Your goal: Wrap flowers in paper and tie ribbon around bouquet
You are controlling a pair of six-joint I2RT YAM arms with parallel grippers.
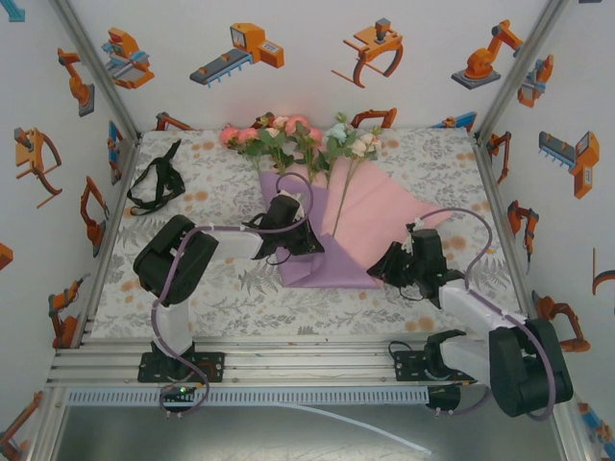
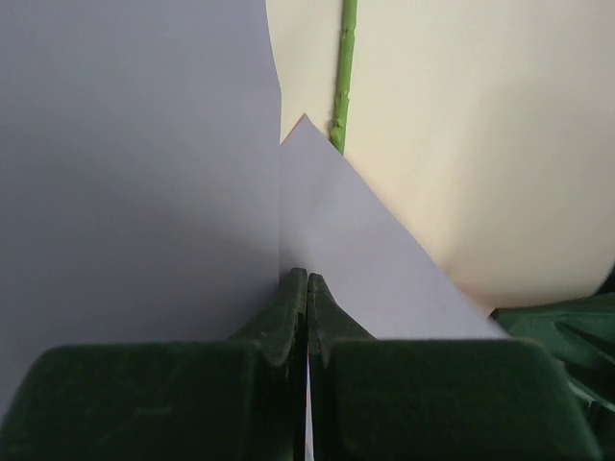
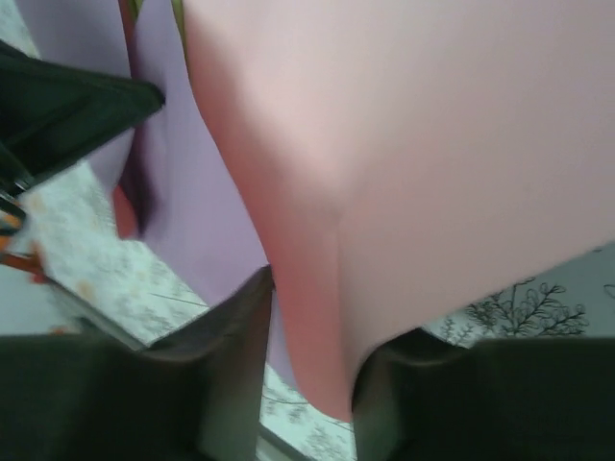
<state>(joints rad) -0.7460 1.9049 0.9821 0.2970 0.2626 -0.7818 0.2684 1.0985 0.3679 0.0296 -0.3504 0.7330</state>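
Half wrapped at best, we reckon: left gripper [image 2: 307, 279] pinches shut on the thin lilac-and-pink paper sheet [image 1: 375, 216] folded over the pink-and-cream artificial flowers [image 1: 279, 135] in the middle, right gripper [image 3: 314, 322] straddles its pink flap (gripped? too blurry), limp black ribbon [image 1: 157, 182] unused at left.

paper [image 1: 375, 216]: thin, matt, smooth | table cover [image 1: 231, 288]: printed cloth | left claw [image 2: 307, 279]: dark matt plastic
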